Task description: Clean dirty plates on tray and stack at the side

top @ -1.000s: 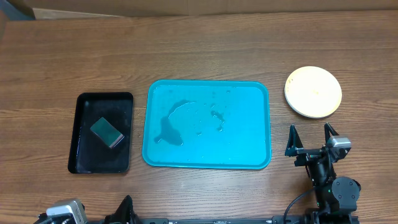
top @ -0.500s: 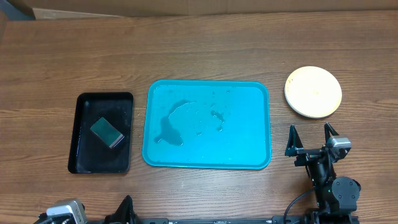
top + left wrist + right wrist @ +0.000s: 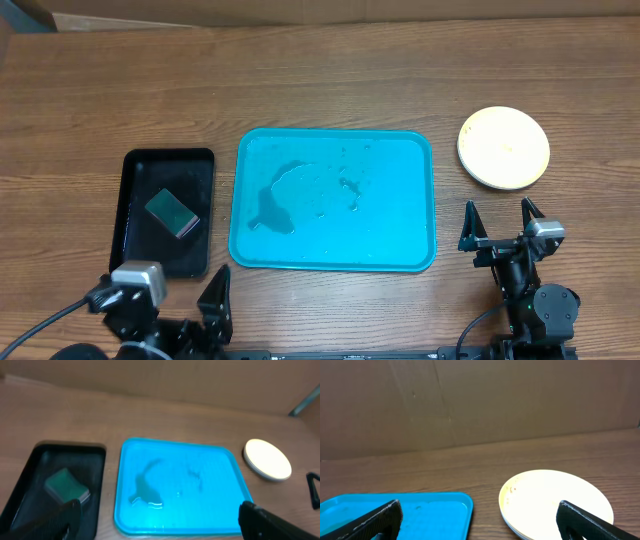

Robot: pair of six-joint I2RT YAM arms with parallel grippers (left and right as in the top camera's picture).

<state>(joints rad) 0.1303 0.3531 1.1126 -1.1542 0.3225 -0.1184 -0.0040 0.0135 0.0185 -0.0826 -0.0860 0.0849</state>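
Lying long-axis left-right, the tray [image 3: 390, 200]

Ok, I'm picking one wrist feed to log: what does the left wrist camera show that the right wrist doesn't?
Only the left wrist view shows the black tray with the green sponge in it, and the puddle on the blue tray. Only the right wrist view shows faint specks near the left edge of the pale plate. Both show the blue tray, plate and wooden table.
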